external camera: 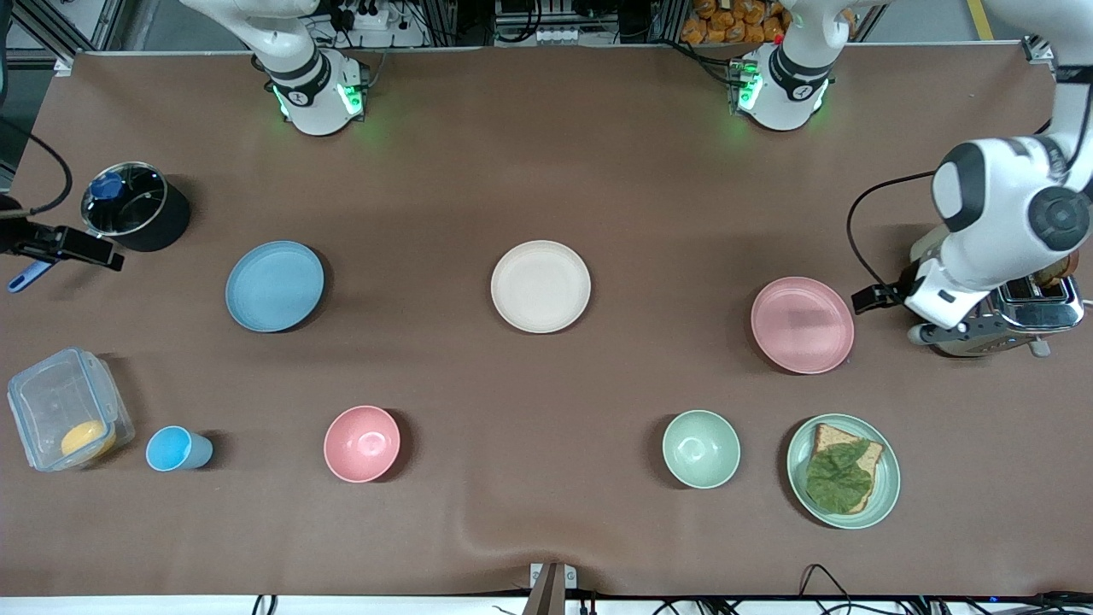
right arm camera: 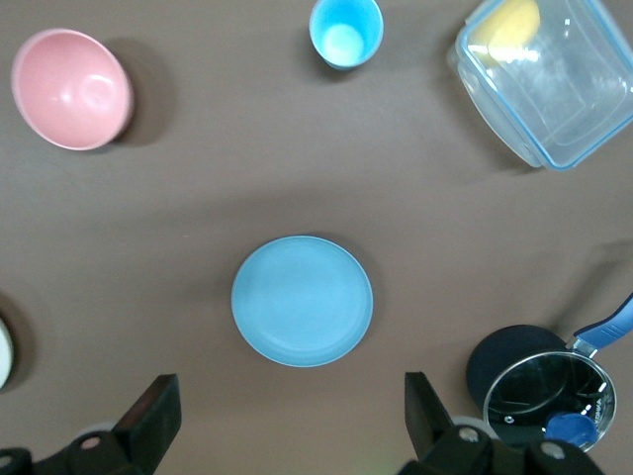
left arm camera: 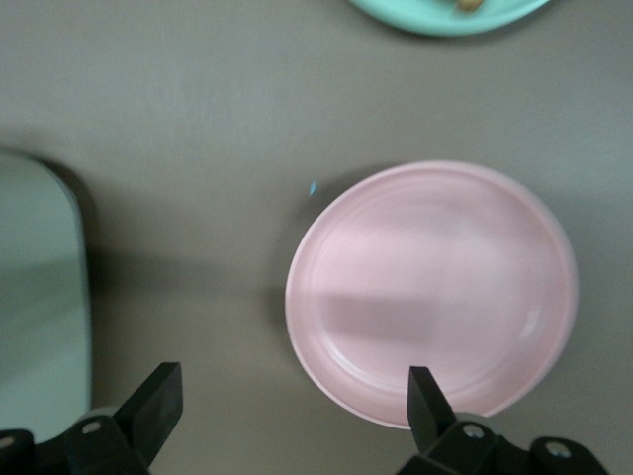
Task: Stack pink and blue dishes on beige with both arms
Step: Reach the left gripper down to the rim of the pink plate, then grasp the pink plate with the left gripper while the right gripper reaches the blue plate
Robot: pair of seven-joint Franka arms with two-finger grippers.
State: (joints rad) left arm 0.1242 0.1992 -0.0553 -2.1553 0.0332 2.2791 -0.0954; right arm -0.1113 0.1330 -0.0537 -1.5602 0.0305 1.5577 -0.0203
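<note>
the beige plate is lying at the middle of the table, bare, with nothing stacked on it. the blue plate is lying flat toward my right arm's end, well apart from the beige plate, near the black pot. the pink plate is lying flat toward my left arm's end, farther from the front camera than the green plate carrying bread with a leaf. my left gripper is hanging with its fingers spread wide, holding nothing, over the bare table between the pink plate and the toaster; one fingertip is showing over the plate's rim in the left wrist view. my right gripper is hanging with its fingers spread wide and empty above the blue plate. the pink bowl, the blue cup and the green bowl are standing nearer the front camera than the three plates
</note>
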